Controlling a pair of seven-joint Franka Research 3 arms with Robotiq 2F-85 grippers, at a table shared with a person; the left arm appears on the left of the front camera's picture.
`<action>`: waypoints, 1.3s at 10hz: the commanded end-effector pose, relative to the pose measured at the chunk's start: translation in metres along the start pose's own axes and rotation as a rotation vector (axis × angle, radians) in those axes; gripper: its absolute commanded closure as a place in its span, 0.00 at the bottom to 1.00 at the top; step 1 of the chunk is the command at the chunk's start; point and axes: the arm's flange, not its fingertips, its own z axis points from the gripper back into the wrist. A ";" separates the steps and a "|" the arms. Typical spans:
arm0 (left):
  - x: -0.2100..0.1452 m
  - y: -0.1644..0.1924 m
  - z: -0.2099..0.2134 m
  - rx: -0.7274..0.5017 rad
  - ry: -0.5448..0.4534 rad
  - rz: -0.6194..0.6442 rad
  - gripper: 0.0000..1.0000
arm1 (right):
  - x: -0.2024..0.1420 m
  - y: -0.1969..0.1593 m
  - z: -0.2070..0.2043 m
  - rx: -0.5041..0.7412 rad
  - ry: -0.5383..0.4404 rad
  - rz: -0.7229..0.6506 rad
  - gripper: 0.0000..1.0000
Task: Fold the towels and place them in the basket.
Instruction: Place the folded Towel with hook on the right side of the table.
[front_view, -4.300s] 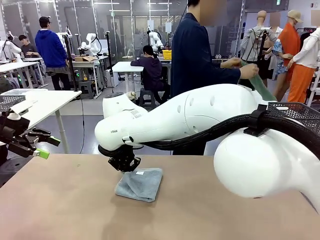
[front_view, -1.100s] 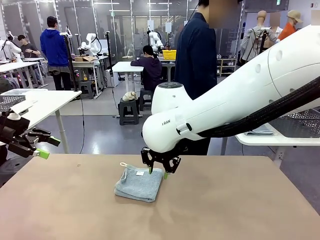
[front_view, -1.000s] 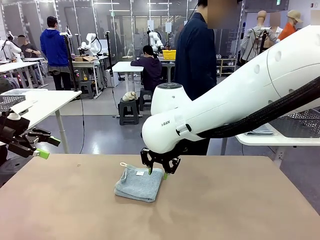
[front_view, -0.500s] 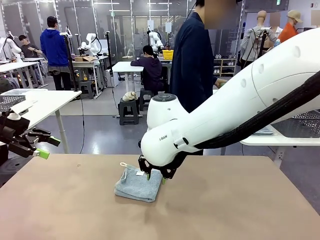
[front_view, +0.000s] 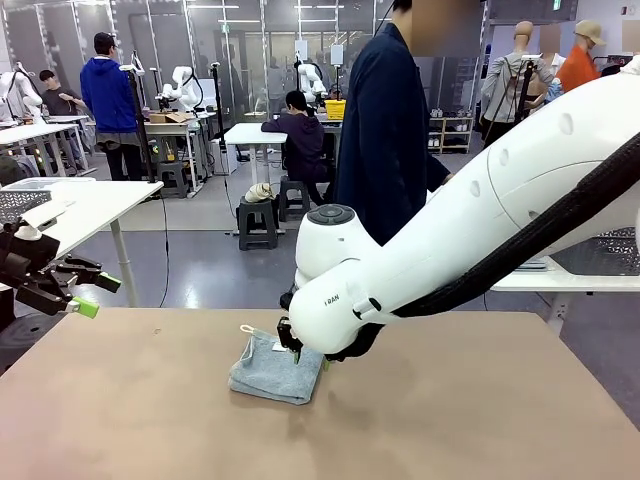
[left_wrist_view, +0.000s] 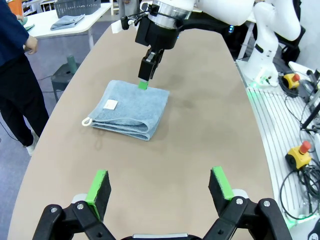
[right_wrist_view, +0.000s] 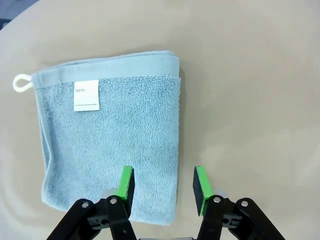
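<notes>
I am holding my right gripper (right_wrist_view: 162, 175) open, low over the folded blue-grey towel (right_wrist_view: 115, 140). One green finger (right_wrist_view: 126, 186) is hanging over the towel near its side edge, and the other is hanging over the bare table (front_view: 450, 420) just beside that edge (I cannot tell if the fingers are touching the cloth). The towel is lying flat in the middle of the table, its white label (right_wrist_view: 86, 95) facing up. My left gripper (left_wrist_view: 160, 182) is waiting open too, well apart from the towel.
</notes>
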 end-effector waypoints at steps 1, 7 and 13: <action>0.001 -0.001 0.001 0.004 0.005 -0.004 0.00 | -0.002 -0.006 -0.014 0.036 -0.030 -0.002 0.39; 0.001 -0.001 0.001 0.004 0.005 -0.004 0.00 | 0.002 -0.014 -0.027 0.084 -0.042 0.007 0.39; 0.001 -0.001 0.001 0.004 0.005 -0.004 0.00 | 0.006 -0.014 -0.033 0.108 -0.070 0.014 0.98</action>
